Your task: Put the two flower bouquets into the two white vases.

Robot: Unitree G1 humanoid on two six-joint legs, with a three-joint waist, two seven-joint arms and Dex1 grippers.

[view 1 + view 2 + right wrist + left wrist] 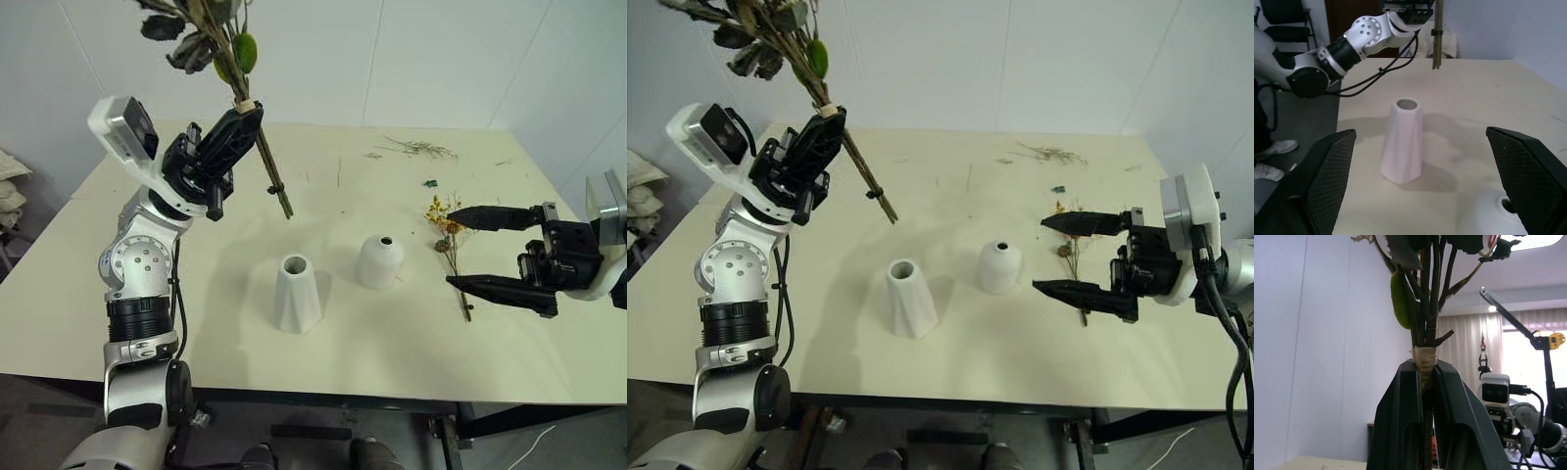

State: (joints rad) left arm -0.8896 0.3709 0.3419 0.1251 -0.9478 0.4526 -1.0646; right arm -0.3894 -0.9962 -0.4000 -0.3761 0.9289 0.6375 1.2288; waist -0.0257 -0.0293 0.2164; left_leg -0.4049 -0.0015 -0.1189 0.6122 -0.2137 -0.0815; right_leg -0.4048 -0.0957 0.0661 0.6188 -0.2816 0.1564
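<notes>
My left gripper (245, 116) is raised over the table's left side, shut on the larger bouquet (211, 39) at its taped stem binding (1423, 360). The leaves rise out of the top of the picture, and the stem ends (282, 201) slant down toward the table's middle, in the air. The taller faceted vase (296, 292) and the shorter round vase (380, 260) stand upright side by side, both empty. The small yellow-orange sprig (449, 235) lies flat to the right of the round vase. My right gripper (455, 248) is open and level there, its fingers (1327, 176) pointing at the vases.
Loose greyish twigs (421, 149) lie at the table's (118, 333) back right, with a small dark scrap (431, 183) nearer the sprig. The white wall (441, 59) rises behind the table. Another robot (1496, 391) and a stand (1542, 357) are in the room beyond.
</notes>
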